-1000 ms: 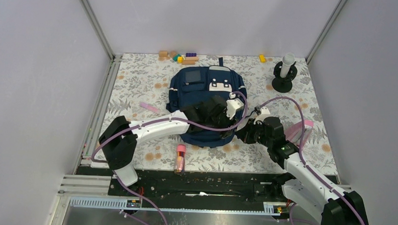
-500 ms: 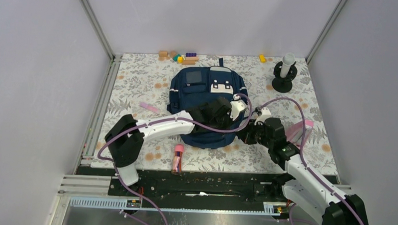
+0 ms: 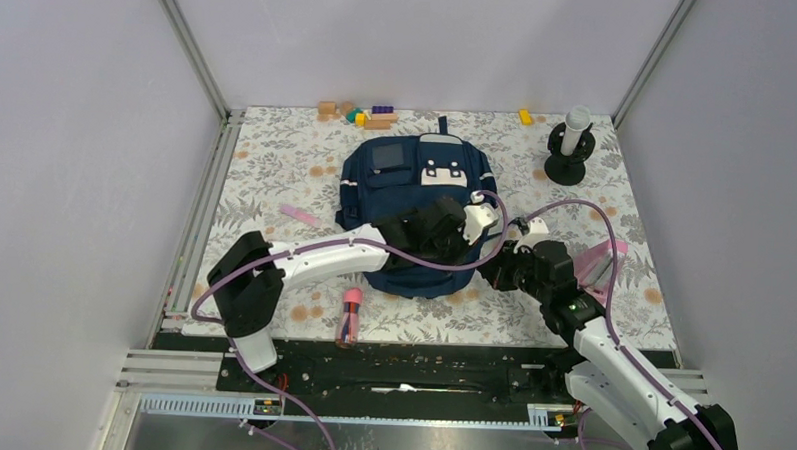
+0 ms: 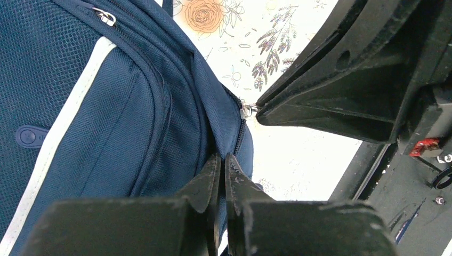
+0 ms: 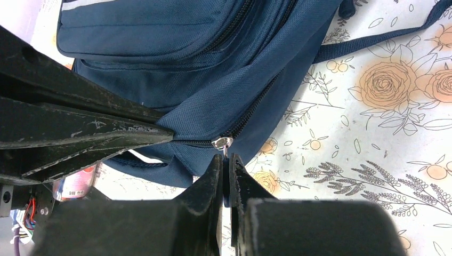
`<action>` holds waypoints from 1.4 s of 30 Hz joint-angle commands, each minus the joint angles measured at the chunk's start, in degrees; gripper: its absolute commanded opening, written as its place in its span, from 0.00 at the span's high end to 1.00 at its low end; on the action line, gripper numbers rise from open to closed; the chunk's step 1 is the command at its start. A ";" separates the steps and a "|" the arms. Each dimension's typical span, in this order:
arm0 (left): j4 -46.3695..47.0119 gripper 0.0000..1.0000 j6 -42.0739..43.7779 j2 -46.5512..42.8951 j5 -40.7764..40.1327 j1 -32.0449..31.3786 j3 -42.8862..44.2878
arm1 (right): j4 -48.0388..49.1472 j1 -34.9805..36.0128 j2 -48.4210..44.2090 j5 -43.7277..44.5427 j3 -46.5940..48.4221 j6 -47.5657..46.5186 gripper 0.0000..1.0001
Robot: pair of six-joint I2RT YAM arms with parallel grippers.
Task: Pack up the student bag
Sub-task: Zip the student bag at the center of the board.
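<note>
The tube (image 3: 351, 311), pink-capped, is laid at the near edge of the floral table (image 3: 277, 161), at 7 o'clock from the student bag (image 3: 396, 185).

The left arm is extended from 8 o'clock across the near part of the bag. The left gripper (image 4: 223, 160) is placed at the bag's 5 o'clock corner. Its fingers are pressed fully together, and a fold of the navy fabric just beside the zipper line is pinched at their tips.

The right gripper (image 5: 225, 158) is brought in from 4 o'clock to the same corner, close to the left gripper. Its fingers are closed tight on the metal zipper pull (image 5: 222, 143), which is seated partway along the zipper track on the bag's side wall. The slider is seen between the two sets of tips in the left wrist view.

The student bag is laid flat at the centre of the table, front face up, with its carry handle pointed to 12 o'clock. The front pockets and white and grey patches are turned toward the overhead camera.

A pink strip (image 3: 298, 213) is found at 9 o'clock from the bag, and a pink-edged clear pouch (image 3: 603, 260) at 4 o'clock.

At the far edge, coloured blocks (image 3: 363, 114) are grouped at 11 o'clock, a yellow block (image 3: 525, 116) is set at 1 o'clock, and a black stand (image 3: 567, 156) carrying an upright pale cylinder is positioned at 2 o'clock.
</note>
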 commanded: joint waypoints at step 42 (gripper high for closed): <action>-9.17 1.00 2.92 -26.83 -7.62 8.23 -14.45 | 5.93 -0.85 9.33 14.30 4.56 -2.84 1.00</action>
